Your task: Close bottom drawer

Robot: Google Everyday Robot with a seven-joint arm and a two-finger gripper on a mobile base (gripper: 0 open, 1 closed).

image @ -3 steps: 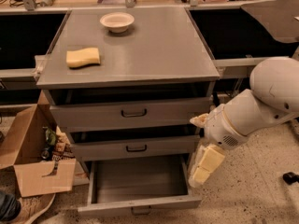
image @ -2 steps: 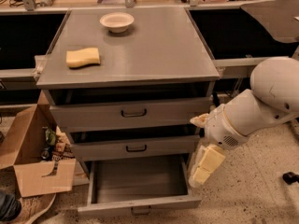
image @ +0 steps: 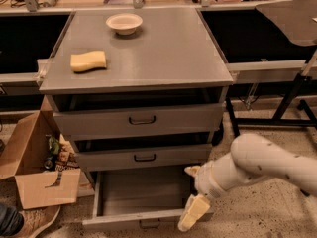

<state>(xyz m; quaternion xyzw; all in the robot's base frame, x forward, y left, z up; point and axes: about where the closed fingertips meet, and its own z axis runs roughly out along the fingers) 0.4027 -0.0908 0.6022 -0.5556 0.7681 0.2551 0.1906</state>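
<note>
The bottom drawer (image: 130,219) of the grey cabinet is pulled well out, its inside bare. Its slim front panel runs along the bottom of the view, with the small dark pull handle (image: 148,224) at the lower edge. My gripper (image: 192,209), cream-coloured at the end of the white arm (image: 257,165), hangs at the drawer's front right corner, just by the right end of the front panel. The frame does not show whether it touches the panel.
The top drawer (image: 141,119) and middle drawer (image: 143,157) stand slightly out. A yellow sponge (image: 88,61) and a white bowl (image: 124,23) sit on the cabinet top. An open cardboard box (image: 34,175) and a shoe (image: 32,219) are on the left; dark table legs (image: 292,100) on the right.
My arm has dropped and swung left, bringing the gripper from beside the middle drawer's right end down to the bottom drawer's front right corner. The drawer has not visibly moved.
</note>
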